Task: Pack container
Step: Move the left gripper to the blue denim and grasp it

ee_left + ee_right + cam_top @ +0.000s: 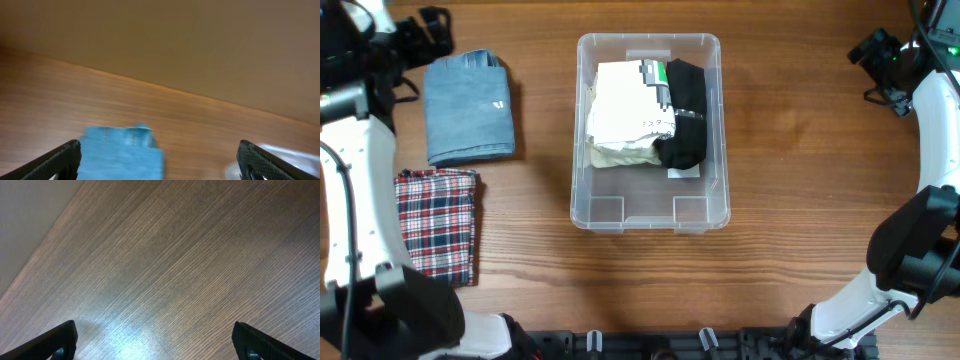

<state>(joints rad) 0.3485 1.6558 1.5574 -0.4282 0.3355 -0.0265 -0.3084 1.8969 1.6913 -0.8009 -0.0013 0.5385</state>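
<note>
Spread black fingers of the left hand (160, 160) frame a blurred corner of the folded denim (122, 152). The right hand (155, 342), equally wide and holding nothing, sees only bare surface (175, 255). Only the overhead view shows the whole container (645, 200), mid-surface, already holding a white garment (620, 105) and a black garment (685, 110), with the denim and a plaid cloth (438, 222) on its left-arm side. Packing looks partway done; next the left hand probably needs to lower onto the denim, pinch it and carry it across into the container.
</note>
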